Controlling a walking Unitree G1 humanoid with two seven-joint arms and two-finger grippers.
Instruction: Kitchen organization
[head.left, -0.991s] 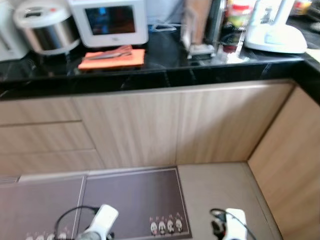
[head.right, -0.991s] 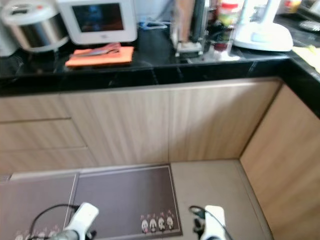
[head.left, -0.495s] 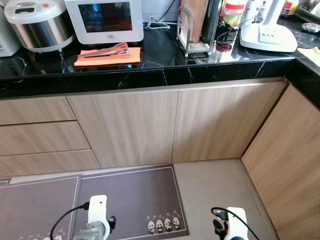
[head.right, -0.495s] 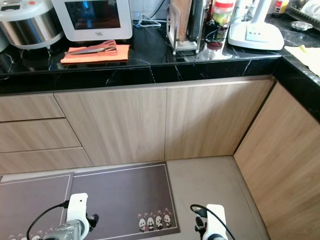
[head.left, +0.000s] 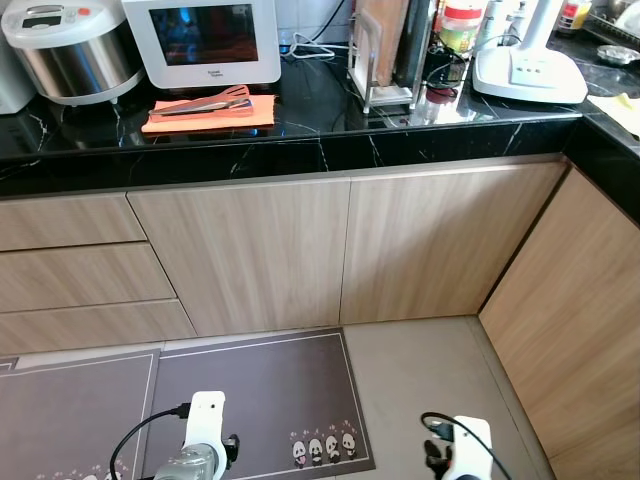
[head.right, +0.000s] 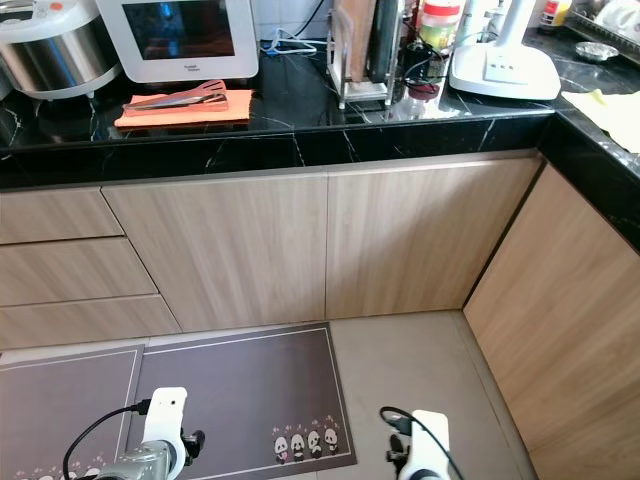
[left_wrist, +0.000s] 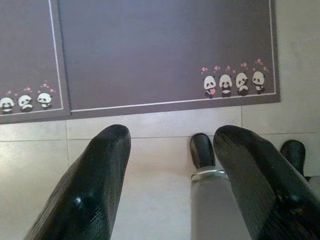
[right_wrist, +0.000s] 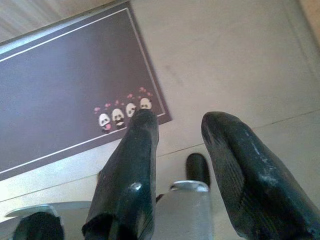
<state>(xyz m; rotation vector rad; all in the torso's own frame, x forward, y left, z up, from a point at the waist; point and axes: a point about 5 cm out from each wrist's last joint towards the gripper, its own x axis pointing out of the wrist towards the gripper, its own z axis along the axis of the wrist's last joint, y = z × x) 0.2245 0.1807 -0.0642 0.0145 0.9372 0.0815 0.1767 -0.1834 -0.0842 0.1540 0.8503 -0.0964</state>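
Two empty grippers hang spread apart: left gripper (left_wrist: 170, 150), right gripper (right_wrist: 180, 137), above the floor.

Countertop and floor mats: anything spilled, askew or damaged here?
Nothing stands out. The tongs lie on the orange cloth in front of the white appliance. The cabinet doors are closed, and the panda mat lies flat. Both grippers hang open above the floor.

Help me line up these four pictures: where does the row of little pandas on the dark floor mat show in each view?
Left eye view: panda row at the mat's near right corner, bottom centre.
Right eye view: same corner, bottom centre.
Left wrist view: right of centre, beyond the open jaws.
Right wrist view: centre, above the left finger.
Shared landmark: the mat's white border line.
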